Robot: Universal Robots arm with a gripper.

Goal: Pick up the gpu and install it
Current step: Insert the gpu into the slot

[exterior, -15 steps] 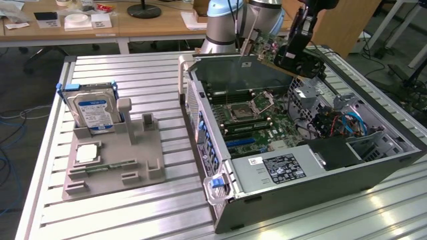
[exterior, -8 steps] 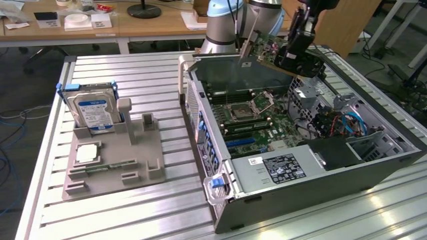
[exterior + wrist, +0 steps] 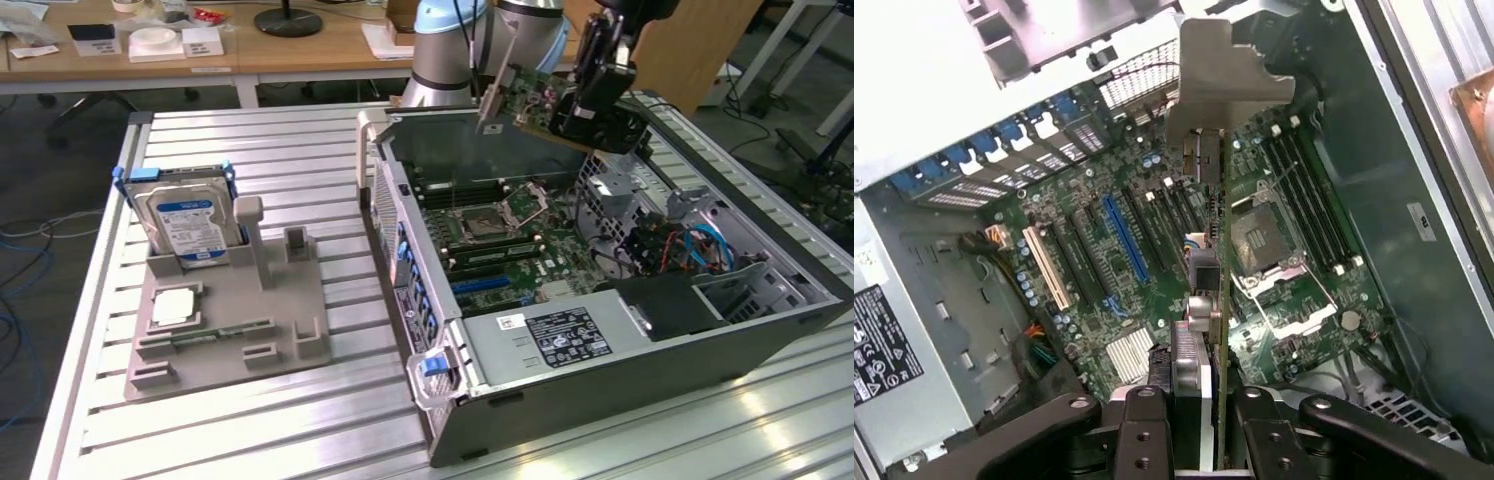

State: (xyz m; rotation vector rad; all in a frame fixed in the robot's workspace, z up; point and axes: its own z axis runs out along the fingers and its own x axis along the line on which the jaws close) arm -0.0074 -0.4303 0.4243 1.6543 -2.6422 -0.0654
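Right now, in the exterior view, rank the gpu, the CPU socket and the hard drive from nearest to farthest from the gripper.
1. gpu, held in the gripper above the case.
2. CPU socket, on the motherboard below.
3. hard drive, upright in the grey holder, exterior view's left.

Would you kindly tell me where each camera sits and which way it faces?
Exterior view: off the arm, raised, looking down across the table at the open computer case; shows the arm and gripper holding the gpu above it.
Wrist view: on the wrist, looking down the gpu onto the motherboard; the jaws grip the gpu.
Shared: gpu, motherboard.
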